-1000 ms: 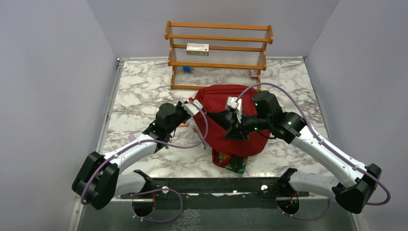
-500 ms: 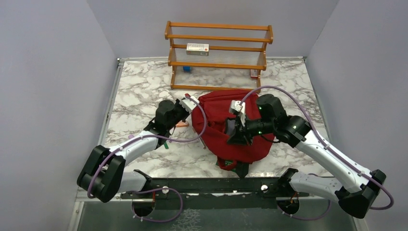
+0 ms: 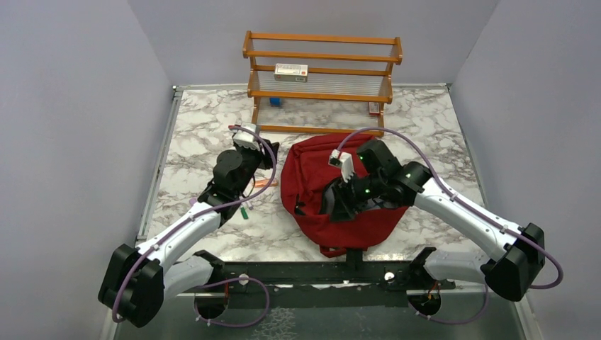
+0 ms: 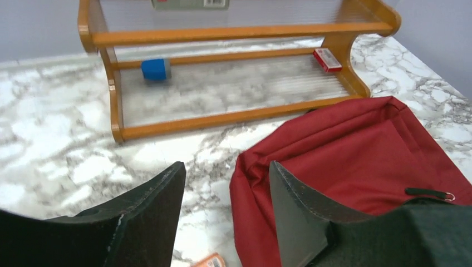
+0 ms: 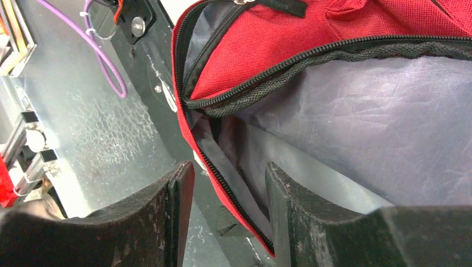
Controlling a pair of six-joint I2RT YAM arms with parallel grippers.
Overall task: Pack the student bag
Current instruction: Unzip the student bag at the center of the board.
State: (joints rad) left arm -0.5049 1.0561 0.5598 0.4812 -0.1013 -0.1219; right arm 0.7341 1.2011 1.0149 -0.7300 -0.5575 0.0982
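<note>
Step, as judged: opening bag for loading; no contents visible against grey lining.
- student bag [image 3: 315,166]: just in front of wooden shelf [image 3: 322,95], unzipped mouth facing away from shelf.
- right gripper [image 5: 228,172]: released, fingers apart at zipper edge, bag directly ahead.
- left gripper [image 4: 225,167]: released, empty, in front of shelf, bag to its right.

Next move calls for clamping mouth edge and lifting it wide.

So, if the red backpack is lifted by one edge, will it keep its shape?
Probably floppy: the backpack lies slumped with creased fabric, so it would sag. Its grey lining wrinkles, so the opening may collapse. On the smooth marble table it might slide when pushed.
</note>
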